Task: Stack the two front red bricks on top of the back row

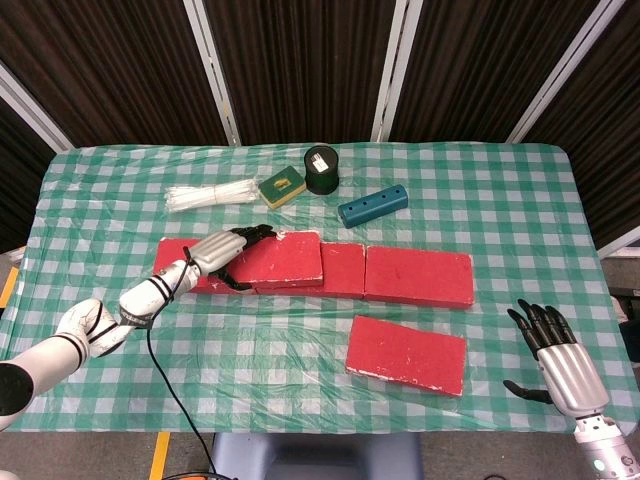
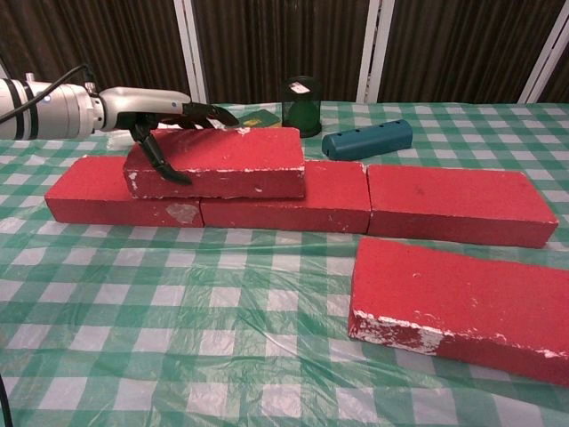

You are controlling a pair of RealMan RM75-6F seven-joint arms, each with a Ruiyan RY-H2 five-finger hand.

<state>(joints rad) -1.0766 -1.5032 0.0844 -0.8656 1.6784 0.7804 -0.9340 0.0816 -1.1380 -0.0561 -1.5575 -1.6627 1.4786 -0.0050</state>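
Note:
Three red bricks form the back row (image 1: 418,276) (image 2: 453,203) across the middle of the table. A further red brick (image 1: 278,259) (image 2: 218,162) lies on top of that row, over the joint between its left and middle bricks. My left hand (image 1: 217,252) (image 2: 158,114) grips this upper brick at its left end, fingers over the top and thumb on the front face. One more red brick (image 1: 406,355) (image 2: 458,307) lies flat in front at the right. My right hand (image 1: 556,364) hangs open at the front right corner, holding nothing; the chest view does not show it.
Behind the row lie a teal block with holes (image 1: 373,204) (image 2: 367,140), a dark green cup (image 1: 321,169) (image 2: 301,106), a small green-and-yellow pad (image 1: 280,187) and a bundle of white ties (image 1: 211,194). A black cable (image 1: 175,385) trails from my left arm.

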